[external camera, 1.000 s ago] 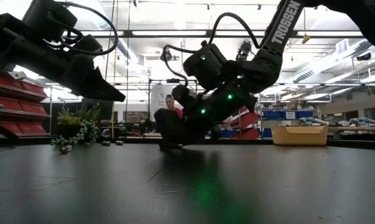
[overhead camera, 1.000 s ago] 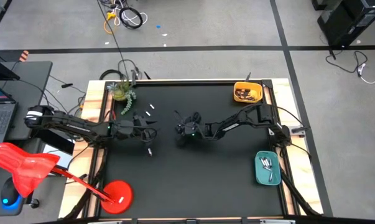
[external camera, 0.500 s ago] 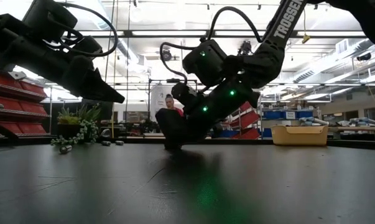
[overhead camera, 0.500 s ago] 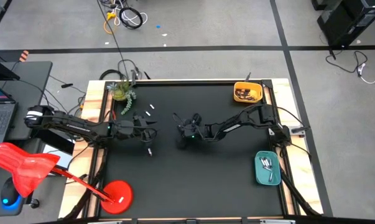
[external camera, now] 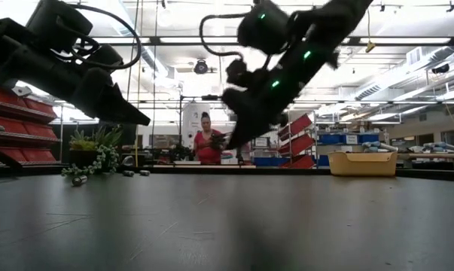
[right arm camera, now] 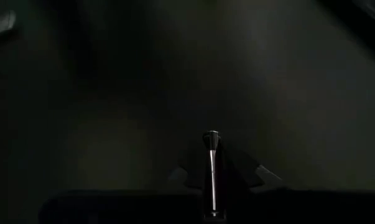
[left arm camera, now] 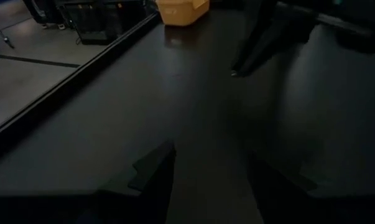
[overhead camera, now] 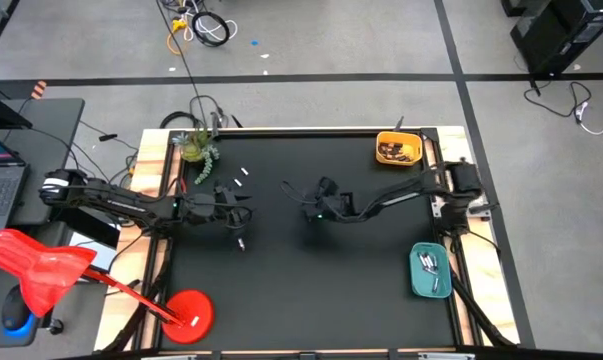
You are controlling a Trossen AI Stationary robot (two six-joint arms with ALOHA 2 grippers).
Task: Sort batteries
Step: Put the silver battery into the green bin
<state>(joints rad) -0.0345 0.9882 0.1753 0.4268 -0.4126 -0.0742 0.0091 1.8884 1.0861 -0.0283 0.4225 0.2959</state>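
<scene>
A battery (right arm camera: 211, 171) is being held between the fingers of the right gripper (overhead camera: 309, 207), and it is seen in the right wrist view as a thin shiny cylinder standing between the two dark tips. In the low view this gripper (external camera: 234, 135) is being kept in the air above the black table (overhead camera: 311, 290), near its middle. Two more batteries (overhead camera: 243, 175) are lying on the table near the plant (overhead camera: 195, 147), and another one (overhead camera: 241, 241) is lying just beside the left gripper (overhead camera: 243, 210). The left gripper is being held low over the left part of the table, and its jaws are being kept apart, with bare table seen between them in the left wrist view. Some batteries are lying in the teal tray (overhead camera: 430, 270) at the right edge, and the yellow tray (overhead camera: 398, 149) at the far right corner is probably holding dark ones, though this is hard to see. A person (external camera: 205, 141) is seen in the room behind the table.
</scene>
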